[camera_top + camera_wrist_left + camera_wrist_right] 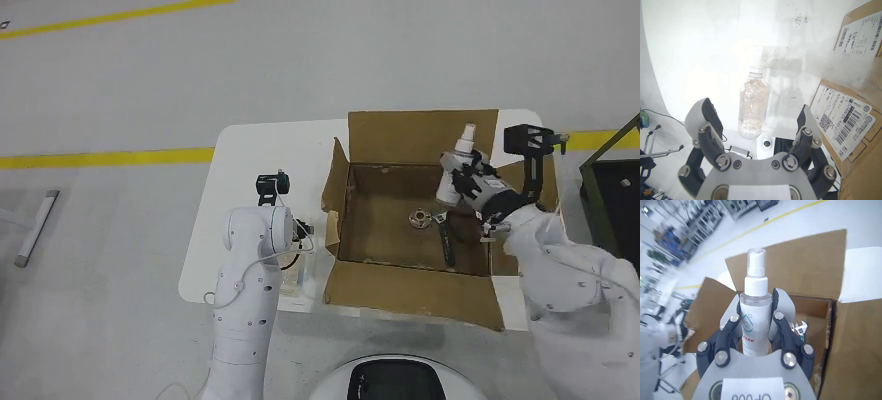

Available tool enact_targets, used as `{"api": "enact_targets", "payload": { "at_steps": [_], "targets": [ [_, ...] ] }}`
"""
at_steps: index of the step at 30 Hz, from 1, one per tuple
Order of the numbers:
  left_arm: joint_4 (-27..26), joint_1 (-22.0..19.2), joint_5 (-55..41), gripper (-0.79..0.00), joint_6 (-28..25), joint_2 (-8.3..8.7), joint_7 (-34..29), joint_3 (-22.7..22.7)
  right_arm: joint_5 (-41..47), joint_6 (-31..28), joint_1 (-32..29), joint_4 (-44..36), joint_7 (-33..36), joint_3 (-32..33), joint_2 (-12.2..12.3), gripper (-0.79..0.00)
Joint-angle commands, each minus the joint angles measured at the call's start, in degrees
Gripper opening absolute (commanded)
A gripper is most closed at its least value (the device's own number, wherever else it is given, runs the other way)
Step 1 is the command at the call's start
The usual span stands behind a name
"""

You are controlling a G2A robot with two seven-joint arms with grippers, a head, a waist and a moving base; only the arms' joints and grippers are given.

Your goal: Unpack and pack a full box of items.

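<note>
An open cardboard box stands on the white table. My right gripper hangs over the box's far right part, shut on a white spray bottle with a clear cap. On the box floor lie a wrench and a small metal part. Left of the box, my left gripper is open just above a clear plastic bottle, which lies on the table between the fingers' line. The box's labelled side is close beside it.
The box's flaps are folded outward on all sides but the left. A dark frame stands off the table's right edge. Bare white table stretches left of the box, and the table's front edge is near the clear bottle.
</note>
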Motion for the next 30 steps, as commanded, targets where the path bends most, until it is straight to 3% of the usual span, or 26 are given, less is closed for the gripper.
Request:
{"api": "enact_targets", "payload": {
  "at_steps": [1,6,8,14,16,21,25,30],
  "targets": [
    [0.0,0.0,0.0,0.000,0.0,0.00,0.0,0.0,12.2,-4.4,-3.7,-0.1,-5.4,4.9,-0.1,-0.785],
    [0.0,0.0,0.0,0.000,0.0,0.00,0.0,0.0,22.7,-11.1,-11.3,-0.6,-10.3,13.2,0.0,-0.785],
    [0.0,0.0,0.0,0.000,0.0,0.00,0.0,0.0,20.0,-9.2,-14.2,-2.6,-10.5,16.2,0.3,-0.785],
    [0.0,0.0,0.0,0.000,0.0,0.00,0.0,0.0,4.5,4.2,-22.2,-12.1,-5.6,21.9,1.0,-0.785],
    [0.0,0.0,0.0,0.000,0.0,0.00,0.0,0.0,0.4,4.9,-23.2,-12.1,-4.7,23.0,1.3,-0.785],
    [0.0,0.0,0.0,0.000,0.0,0.00,0.0,0.0,-12.3,6.8,-25.1,-12.1,5.4,24.4,2.3,-0.785],
    [0.0,0.0,0.0,0.000,0.0,0.00,0.0,0.0,-24.5,7.3,-24.4,-12.1,18.1,21.7,3.2,-0.785],
    [0.0,0.0,0.0,0.000,0.0,0.00,0.0,0.0,-33.6,5.7,-23.4,-12.1,27.1,17.9,3.8,-0.785]
  ]
}}
